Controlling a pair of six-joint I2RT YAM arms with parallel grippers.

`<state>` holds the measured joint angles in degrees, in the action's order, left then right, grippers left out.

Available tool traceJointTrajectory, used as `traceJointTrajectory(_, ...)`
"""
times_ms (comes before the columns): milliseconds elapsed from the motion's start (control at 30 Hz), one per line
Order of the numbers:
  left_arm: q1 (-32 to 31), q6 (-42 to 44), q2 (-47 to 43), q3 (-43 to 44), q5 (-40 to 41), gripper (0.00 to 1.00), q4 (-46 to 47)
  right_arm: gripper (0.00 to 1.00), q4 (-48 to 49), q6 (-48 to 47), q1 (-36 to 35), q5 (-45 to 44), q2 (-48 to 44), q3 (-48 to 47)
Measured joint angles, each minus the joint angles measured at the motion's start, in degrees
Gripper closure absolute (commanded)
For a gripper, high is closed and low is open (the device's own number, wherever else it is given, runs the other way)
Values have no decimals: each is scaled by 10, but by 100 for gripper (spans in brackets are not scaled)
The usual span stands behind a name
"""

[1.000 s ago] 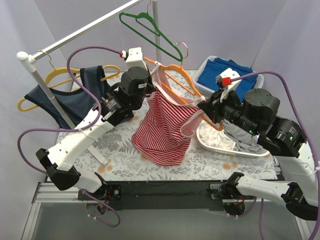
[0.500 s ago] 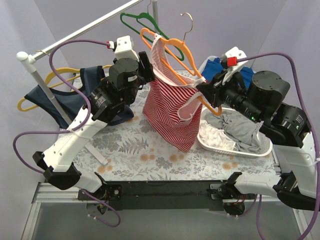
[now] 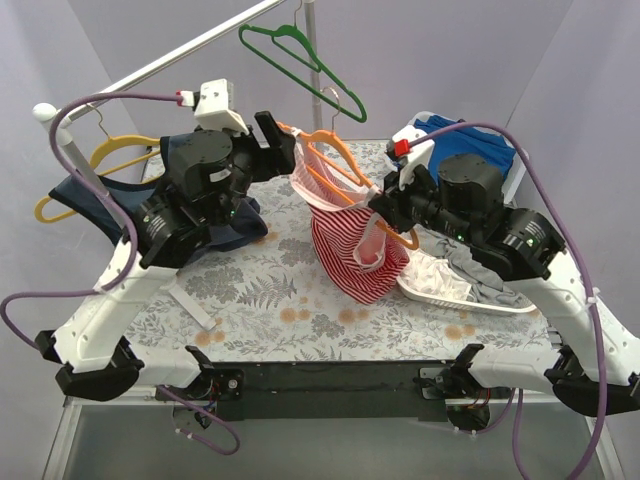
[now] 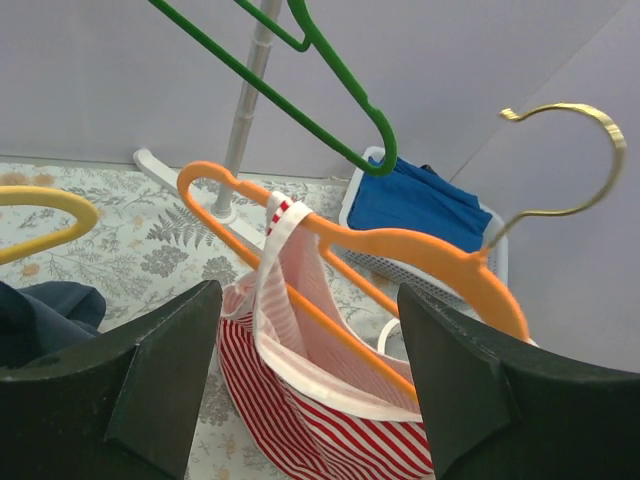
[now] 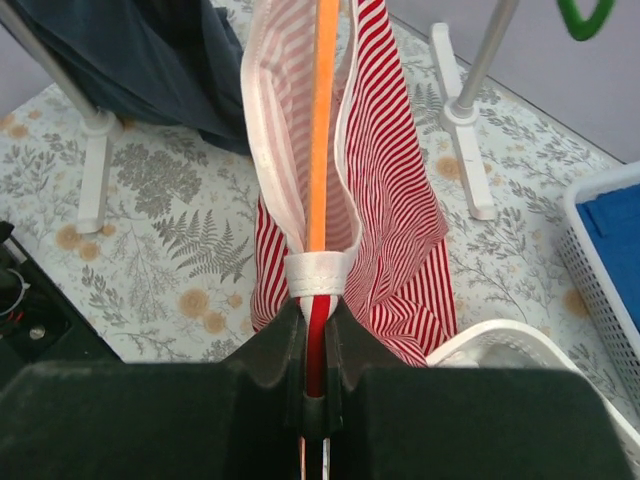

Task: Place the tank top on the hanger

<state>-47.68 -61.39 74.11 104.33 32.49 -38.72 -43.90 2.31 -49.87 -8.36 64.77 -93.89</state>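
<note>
The orange hanger (image 3: 340, 152) is held above the table, with my right gripper (image 3: 385, 205) shut on one end of it. In the right wrist view the jaws (image 5: 317, 320) pinch the orange bar (image 5: 322, 120), and a white-edged strap loops round it just past the fingertips. The red-and-white striped tank top (image 3: 352, 245) hangs from the hanger, its other strap over the far arm (image 4: 285, 215). My left gripper (image 3: 281, 139) stands open just left of the hanger. Between its fingers (image 4: 150, 400) nothing is held, and the tank top (image 4: 300, 420) lies beyond them.
A green hanger (image 3: 300, 55) hangs on the metal rail. A yellow hanger (image 3: 120, 152) carries a navy top (image 3: 190, 190) at the left. A white basket (image 3: 500, 303) of clothes sits under the right arm, with a basket of blue cloth (image 3: 470, 140) behind it. A rack post (image 5: 460, 110) stands nearby.
My left gripper has opened, let go of the tank top's strap and drawn back to the left. The right arm has brought the hanger and top lower and leftward.
</note>
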Motion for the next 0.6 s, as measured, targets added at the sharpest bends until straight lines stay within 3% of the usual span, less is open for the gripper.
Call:
traceJointTrajectory(167,1,-2,-43,-18,5,28,1,99,21,-19,10,50,45,-7)
traceJointTrajectory(300,2,-5,-51,-19,7,28,1,99,36,-29,63,133,118,-51)
traceJointTrajectory(467,2,-5,-52,-21,1,27,10,99,53,-35,145,215,216,-134)
traceJointTrajectory(600,2,6,-58,-23,-15,27,27,99,65,-42,163,247,280,-214)
